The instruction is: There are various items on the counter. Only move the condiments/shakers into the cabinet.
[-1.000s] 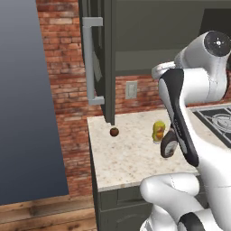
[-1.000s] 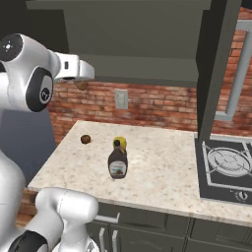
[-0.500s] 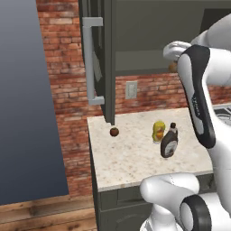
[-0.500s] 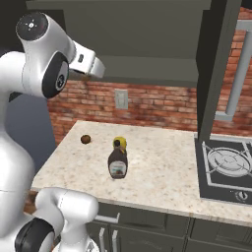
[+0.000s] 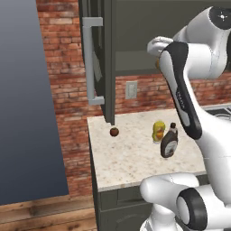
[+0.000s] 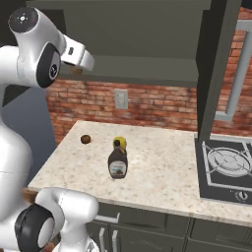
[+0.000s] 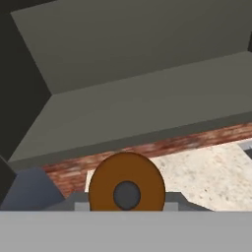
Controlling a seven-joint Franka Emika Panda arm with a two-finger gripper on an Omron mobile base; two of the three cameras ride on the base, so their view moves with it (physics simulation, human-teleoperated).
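Speckled beige stone formed the counter (image 5: 135, 158), the landmark of the left base view. On it stood the round brown ball (image 5: 114, 131) near the back left corner, directly under the lower edge of the open cabinet door (image 5: 107, 63) with its long pale bar handle (image 5: 92, 63). Toward the counter's right, the yellow squeeze bottle (image 5: 158, 131) stood just behind the squat-shouldered dark bottle (image 5: 169, 142). High above the counter, the white arm reached toward the cabinet's shelf (image 5: 135, 70); a sliver of brown showed at its hand, which the forearm largely hid.

Right base view: the counter (image 6: 162, 172) carried the ball (image 6: 85, 139) toward its left rear, and the dark bottle (image 6: 117, 164) stood in front of the yellow bottle (image 6: 119, 143), nearly touching it. A cooktop (image 6: 226, 170) adjoined the counter's right end. Above the counter's left part, the gripper (image 6: 76, 70) was at the front of the grey cabinet interior (image 6: 142, 39), closed on the wooden shaker (image 6: 76, 71), of which only a small brown part showed.

Hand view: the shaker's (image 7: 126, 183) round wooden top with a dark central knob sat clamped between the fingers, the smooth grey shelf (image 7: 147, 113) above it, brick wall and counter (image 7: 206, 172) beyond.
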